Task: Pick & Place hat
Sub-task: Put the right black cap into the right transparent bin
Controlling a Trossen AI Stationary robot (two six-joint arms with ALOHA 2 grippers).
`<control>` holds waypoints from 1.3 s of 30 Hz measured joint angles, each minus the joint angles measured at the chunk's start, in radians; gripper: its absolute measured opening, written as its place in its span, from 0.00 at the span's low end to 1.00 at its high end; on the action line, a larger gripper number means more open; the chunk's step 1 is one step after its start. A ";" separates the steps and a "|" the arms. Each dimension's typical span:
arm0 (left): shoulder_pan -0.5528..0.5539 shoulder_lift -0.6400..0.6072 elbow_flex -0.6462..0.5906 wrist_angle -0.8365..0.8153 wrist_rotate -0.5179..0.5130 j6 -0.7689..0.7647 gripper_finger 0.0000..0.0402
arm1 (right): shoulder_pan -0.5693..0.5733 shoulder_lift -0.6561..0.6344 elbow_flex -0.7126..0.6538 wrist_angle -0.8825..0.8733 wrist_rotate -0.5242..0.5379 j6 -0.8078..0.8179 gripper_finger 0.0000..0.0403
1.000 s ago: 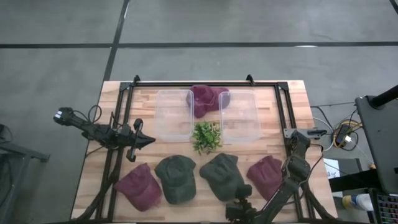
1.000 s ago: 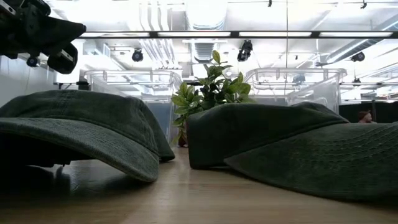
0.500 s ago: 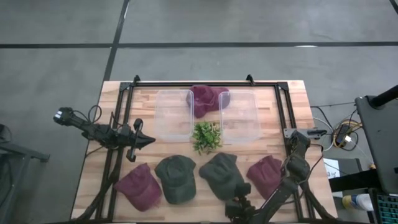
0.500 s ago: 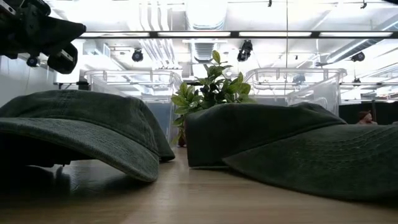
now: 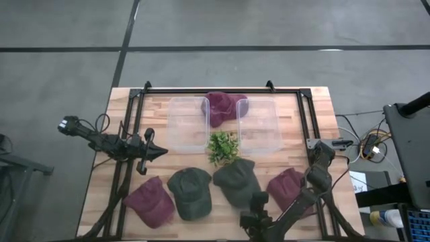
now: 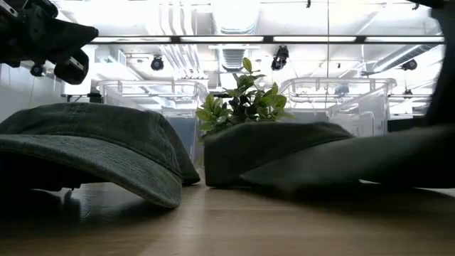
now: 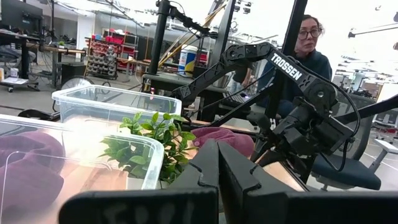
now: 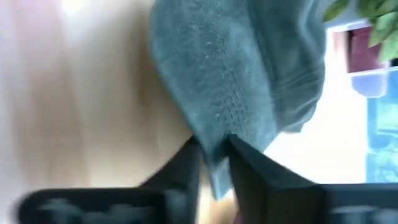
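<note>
One green hat [image 5: 236,181] lies brim-first toward the right gripper [image 8: 214,163], whose fingers pinch its brim edge; crown points toward the bins [image 5: 259,125]. Left gripper [image 7: 217,171], pressed together, waits well apart.

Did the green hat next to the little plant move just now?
Yes. The right green hat, pinched at its brim by the right gripper, has slid toward the plant and away from the maroon hat beside it.
</note>
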 joint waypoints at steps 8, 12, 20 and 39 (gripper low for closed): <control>0.000 0.000 0.000 -0.001 -0.004 0.001 0.00 | -0.042 -0.088 0.024 0.000 -0.001 0.118 0.03; 0.000 0.000 0.000 -0.001 -0.004 0.000 0.00 | -0.040 -0.180 0.063 0.008 0.023 0.170 0.02; 0.000 0.002 0.000 -0.002 -0.004 0.010 0.00 | -0.014 -0.363 0.088 0.028 0.160 0.251 0.02; 0.000 0.005 0.000 -0.011 -0.003 -0.002 0.00 | 0.099 -0.583 0.058 0.032 0.960 0.446 0.02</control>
